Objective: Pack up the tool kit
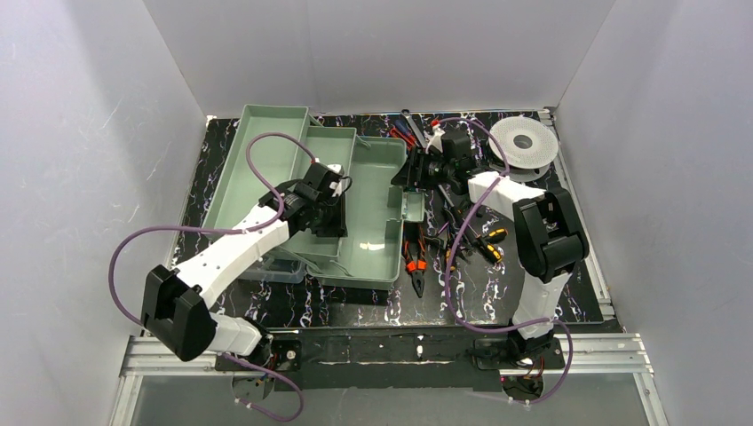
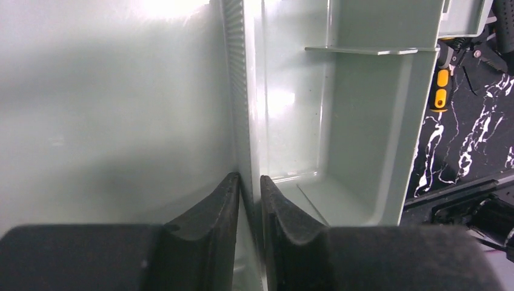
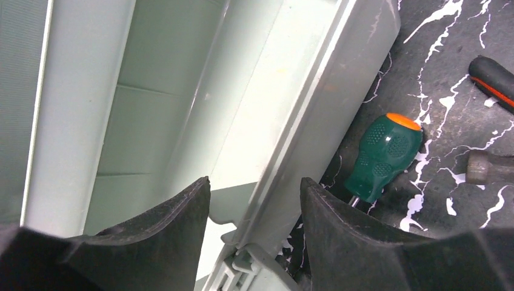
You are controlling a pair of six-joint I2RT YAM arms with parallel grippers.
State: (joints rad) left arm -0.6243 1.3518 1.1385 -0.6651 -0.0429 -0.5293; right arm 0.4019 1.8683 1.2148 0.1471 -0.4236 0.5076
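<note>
Over the table [image 1: 550, 266], seen from above, the tool kit [image 1: 373, 222] lies open left of centre, its long axis running away from the arm bases and its trays stepped out to the far left. Your left gripper [image 1: 327, 202] is inside it over the trays. The right gripper [image 1: 424, 169] sits at its right rim, with pliers [image 1: 414, 262] and other loose tools beyond. The arms cover what lies under them.

At the left wrist, the left gripper [image 2: 250, 185] is pressed together on a thin upright tray wall that runs straight away from the jaws. You're pinching that wall, not a tool.

At the right wrist, the right gripper [image 3: 254, 197] is spread and straddles the kit's rim, which slants up to the right between the jaws — clear of both, as far as you can tell. A screwdriver [image 3: 383, 159] lies just outside the rim, its shaft hidden behind the jaw.
</note>
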